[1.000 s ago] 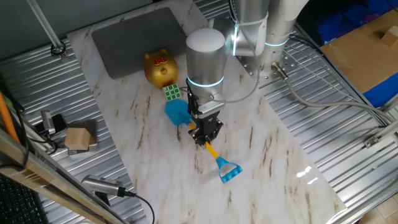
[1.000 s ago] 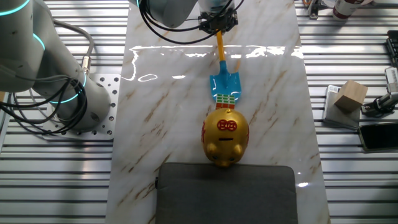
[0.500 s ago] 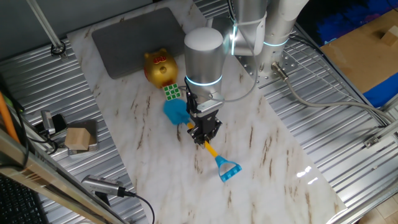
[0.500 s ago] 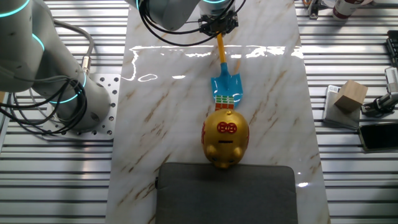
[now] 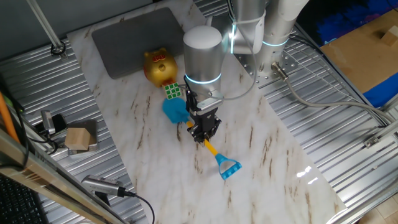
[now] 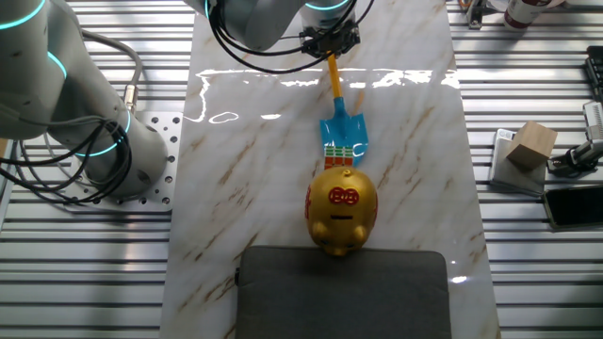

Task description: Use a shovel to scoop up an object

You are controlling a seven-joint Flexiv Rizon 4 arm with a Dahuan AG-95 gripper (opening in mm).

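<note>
**Blue blade at the cube, pig right behind: watch the push**

Light-blue blade of the shovel (image 5: 176,111) sits against the cube (image 5: 173,92), its tip at or just under the cube's near edge; you can't tell which from either view. The gripper (image 5: 204,129) is pinched on the thin yellow shaft, about halfway along, with the D-loop end trailing free behind it over the marble table (image 5: 261,155). In the other fixed view the shovel (image 6: 341,129), cube (image 6: 344,152) and golden pig bank (image 6: 341,208) line up in one row, cube touching or nearly touching the pig.

Risks for you:
- Push on and the cube probably slides instead of riding up the blade. The pig could act as a backstop, or it rolls away and the cube follows.
- The cube is narrower than the blade. Any off-centre contact and it spins off one side.
- The grip is on a thin round shaft, so load at the blade may twist the shovel in the jaws and drop the tip.
- Lift too early and the cube likely tips off the front edge.
</note>
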